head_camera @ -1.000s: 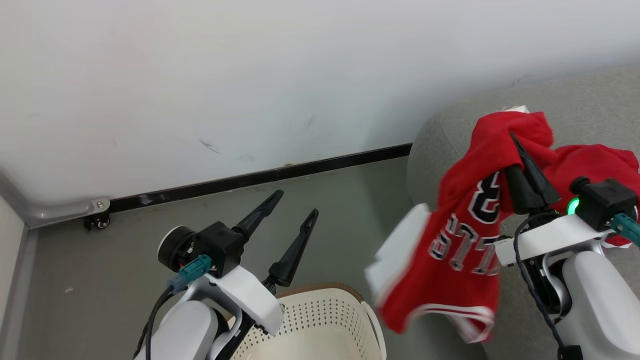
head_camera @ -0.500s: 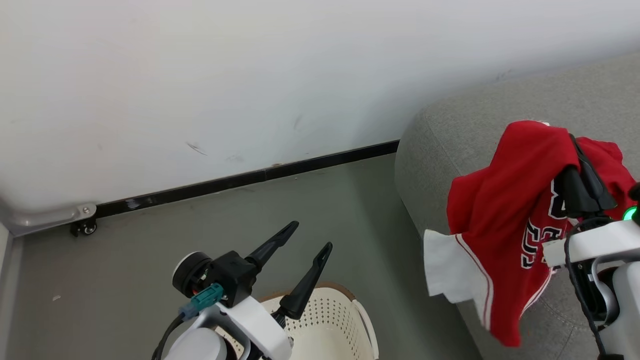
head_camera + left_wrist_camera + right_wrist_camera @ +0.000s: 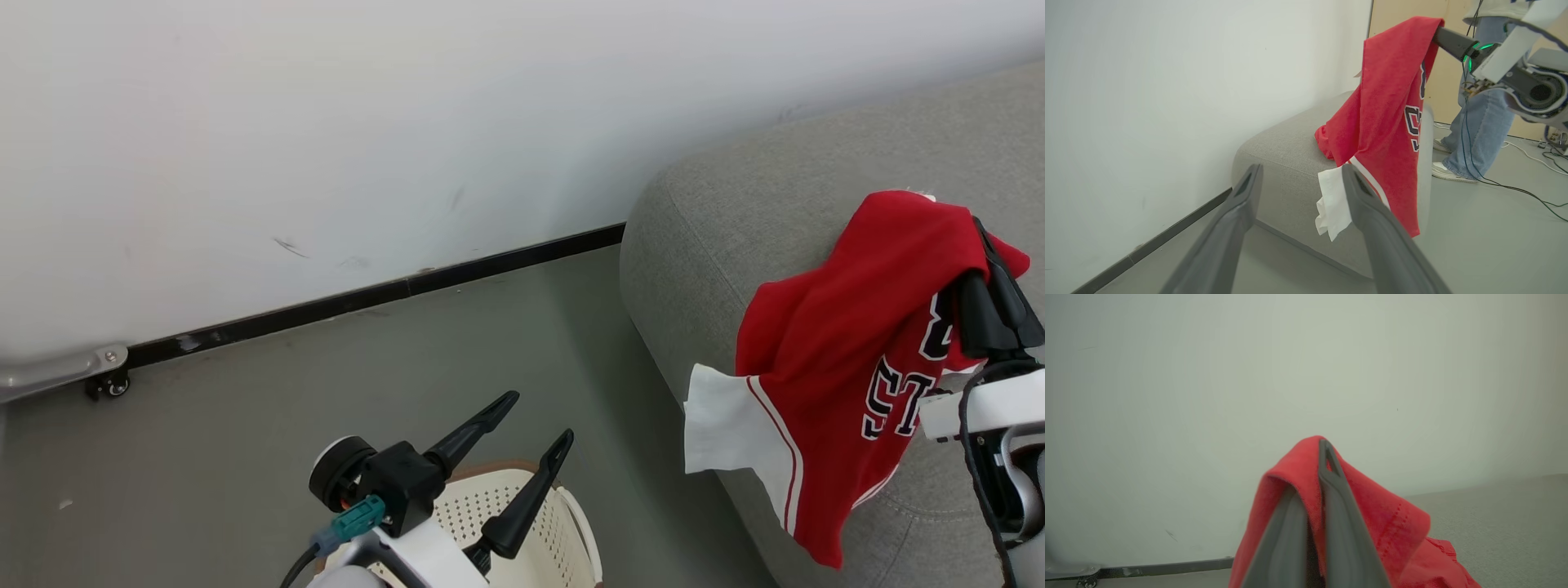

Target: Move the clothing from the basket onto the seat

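Pressed together on a bunched fold of the red jersey, the jaws of the right gripper held it up above the grey sofa. From that pinch the jersey hung with its long axis downward, its upper part over the sofa's top and its striped hem trailing past the sofa's rounded end. Setting it down would likely mean carrying it further in from that end. Well off the sofa, the left gripper hovered over the basket with jaws spread and empty, so the right arm was nearer.

Head view looks down; left wrist shares sofa.
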{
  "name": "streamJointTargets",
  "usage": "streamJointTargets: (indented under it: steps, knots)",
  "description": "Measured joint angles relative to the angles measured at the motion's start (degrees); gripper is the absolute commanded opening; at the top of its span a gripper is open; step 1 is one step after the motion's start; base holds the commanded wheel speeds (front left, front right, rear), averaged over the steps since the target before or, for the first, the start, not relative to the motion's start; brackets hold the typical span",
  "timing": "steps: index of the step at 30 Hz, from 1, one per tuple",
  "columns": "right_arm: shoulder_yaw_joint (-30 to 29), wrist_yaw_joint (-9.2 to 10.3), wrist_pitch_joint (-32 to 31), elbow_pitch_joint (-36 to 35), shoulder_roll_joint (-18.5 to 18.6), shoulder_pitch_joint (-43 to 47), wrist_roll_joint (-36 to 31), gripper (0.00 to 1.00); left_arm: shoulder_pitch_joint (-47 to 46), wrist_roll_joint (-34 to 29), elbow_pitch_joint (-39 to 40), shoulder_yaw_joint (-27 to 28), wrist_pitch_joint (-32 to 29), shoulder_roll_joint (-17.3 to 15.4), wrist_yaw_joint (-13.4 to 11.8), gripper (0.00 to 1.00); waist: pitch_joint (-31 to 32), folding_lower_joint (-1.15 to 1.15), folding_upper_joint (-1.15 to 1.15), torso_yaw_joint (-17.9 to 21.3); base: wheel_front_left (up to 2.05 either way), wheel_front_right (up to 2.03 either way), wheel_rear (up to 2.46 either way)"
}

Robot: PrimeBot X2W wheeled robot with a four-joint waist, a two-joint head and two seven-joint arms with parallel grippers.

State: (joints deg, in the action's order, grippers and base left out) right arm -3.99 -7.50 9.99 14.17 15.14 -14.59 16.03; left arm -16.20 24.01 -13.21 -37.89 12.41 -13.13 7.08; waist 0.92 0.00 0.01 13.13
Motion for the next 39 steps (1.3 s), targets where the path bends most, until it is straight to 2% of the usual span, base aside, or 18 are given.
streamJointTargets:
  steps: [11,22,28,30,33,39]
  knots:
    - [-1.99,0.0,-2.03,-3.58,0.3,2.43,-0.38,0.0,0.86,0.64,2.23,-2.42,0.55,0.42,0.0,1.0,-0.79,0.0,0.0,2.62,0.0,0.0,0.0]
    - [-0.58,0.0,-4.61,-5.24,0.42,2.11,1.2,0.0,0.85,0.14,3.44,-2.85,0.74,-0.59,0.0,1.0,-2.13,0.0,0.0,5.26,0.0,0.0,0.0]
    - [-0.78,0.0,-7.1,-4.91,3.36,-4.72,1.72,0.0,0.76,-0.07,4.41,-2.77,0.75,-0.92,0.0,1.0,-3.08,0.0,0.0,6.11,0.0,0.0,0.0]
    - [-2.64,0.0,-8.73,-4.45,4.63,-10.73,3.38,0.0,0.63,-0.15,5.03,-2.54,0.75,-1.42,0.0,1.0,-3.84,0.0,0.0,6.42,0.0,0.0,0.0]
    - [-4.35,0.0,-9.76,-3.8,5.43,-14.58,4.33,0.0,0.57,-0.46,5.58,-2.29,0.73,-1.77,-0.01,1.0,-4.41,0.0,0.0,6.53,0.0,0.0,0.0]
    - [-8.61,0.0,-12.88,0.1,9.39,-23.65,4.74,0.0,-0.49,-0.83,7.73,-1.15,0.36,-2.89,-0.44,1.0,-6.36,0.0,0.0,6.44,0.0,0.0,0.0]
